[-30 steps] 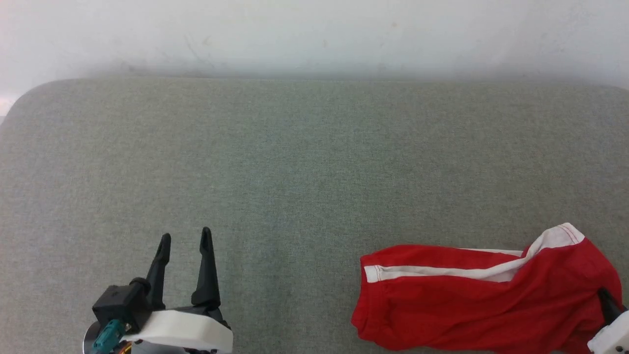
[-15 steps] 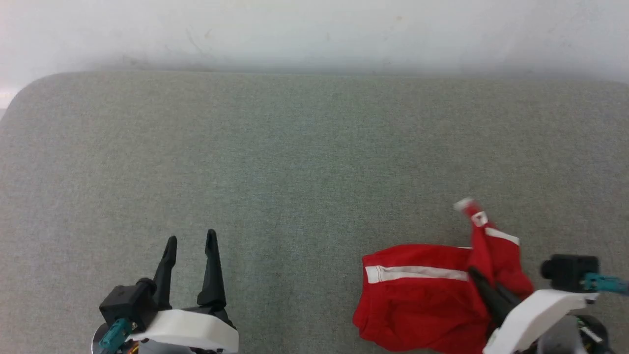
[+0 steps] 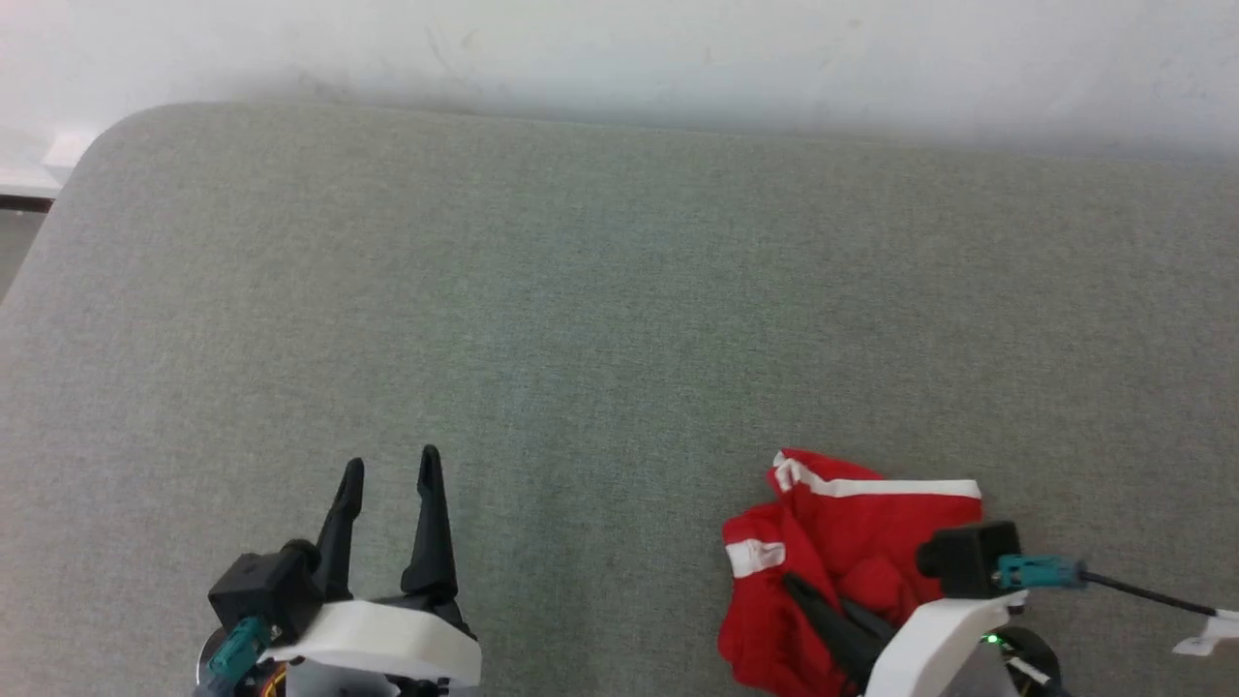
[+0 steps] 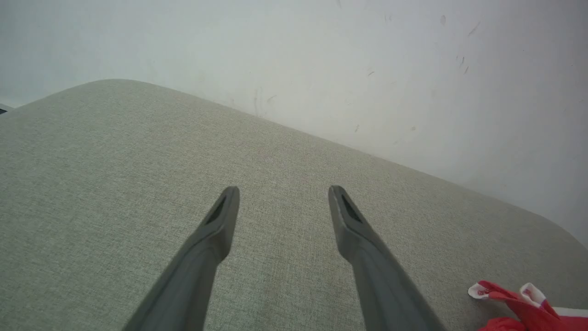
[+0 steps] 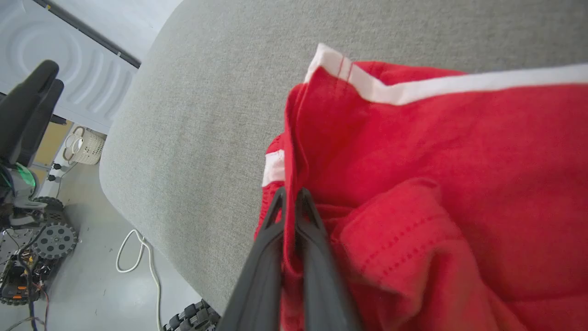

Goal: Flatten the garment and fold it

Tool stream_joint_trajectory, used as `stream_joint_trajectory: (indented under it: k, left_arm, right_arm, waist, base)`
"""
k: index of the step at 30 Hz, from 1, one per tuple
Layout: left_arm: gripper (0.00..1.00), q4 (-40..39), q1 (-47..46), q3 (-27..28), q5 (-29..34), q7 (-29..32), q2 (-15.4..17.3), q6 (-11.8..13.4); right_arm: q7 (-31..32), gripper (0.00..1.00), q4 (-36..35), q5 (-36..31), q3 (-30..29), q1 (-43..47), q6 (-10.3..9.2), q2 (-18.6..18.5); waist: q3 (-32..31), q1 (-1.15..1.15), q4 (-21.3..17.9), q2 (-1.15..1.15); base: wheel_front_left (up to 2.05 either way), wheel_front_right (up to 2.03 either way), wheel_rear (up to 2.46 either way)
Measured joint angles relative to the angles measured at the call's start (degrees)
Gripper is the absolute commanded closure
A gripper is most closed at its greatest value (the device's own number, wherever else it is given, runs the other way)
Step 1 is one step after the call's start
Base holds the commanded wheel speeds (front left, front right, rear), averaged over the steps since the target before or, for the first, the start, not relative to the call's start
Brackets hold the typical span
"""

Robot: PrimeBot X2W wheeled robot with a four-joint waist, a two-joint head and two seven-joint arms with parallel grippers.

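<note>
The red shorts (image 3: pixel 871 537) lie bunched in a heap near the front right of the grey table (image 3: pixel 600 310), with a white stripe along the top fold. My right gripper (image 3: pixel 796 584) reaches into the heap from the lower right. In the right wrist view this gripper (image 5: pixel 291 195) is shut on a fold of the red shorts (image 5: pixel 436 151). At the front left my left gripper (image 3: pixel 390 460) hovers open over bare table, well left of the shorts. Its wrist view shows the left gripper (image 4: pixel 283 191) holding nothing, and a corner of the shorts (image 4: pixel 519 303) at the bottom right.
A white wall (image 3: pixel 619 48) runs behind the table, whose far left corner is rounded. Beyond the table's edge the right wrist view shows floor with a white cable (image 5: pixel 133 257), a pale basket (image 5: pixel 82 147) and a toothed wheel (image 5: pixel 53 239). A black cable (image 3: pixel 1142 592) trails from my right wrist.
My right gripper has swung left with the shorts' right end, folding the spread garment over into a bunched heap. The head camera has tilted and shifted. The left gripper stays open.
</note>
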Motion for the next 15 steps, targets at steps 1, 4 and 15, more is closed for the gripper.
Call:
stream_joint_trajectory:
  k: [1,4,15]
  left_arm:
    - [0.0,0.2,-0.3,0.0,0.0,0.0,-0.1,0.0]
    - [0.0,0.4,-0.6,0.0,0.0,-0.1,-0.2,-0.1]
    - [0.0,1.8,-0.9,-0.4,0.0,-0.1,-1.4,-0.6]
  right_arm:
    - [-0.3,1.0,0.5,0.1,0.7,-0.1,0.0,0.0]
    - [-1.2,1.0,2.6,0.8,2.5,-1.2,0.0,0.0]
    - [-1.8,0.0,12.2,-4.5,4.0,-5.5,0.01,0.1]
  waist:
    - [0.1,0.0,0.3,0.0]
    - [0.4,0.0,0.8,0.0]
    - [0.5,0.0,1.0,0.0]
  base:
    - [0.0,0.0,0.0]
    - [0.0,0.0,0.0]
    - [0.0,0.0,0.0]
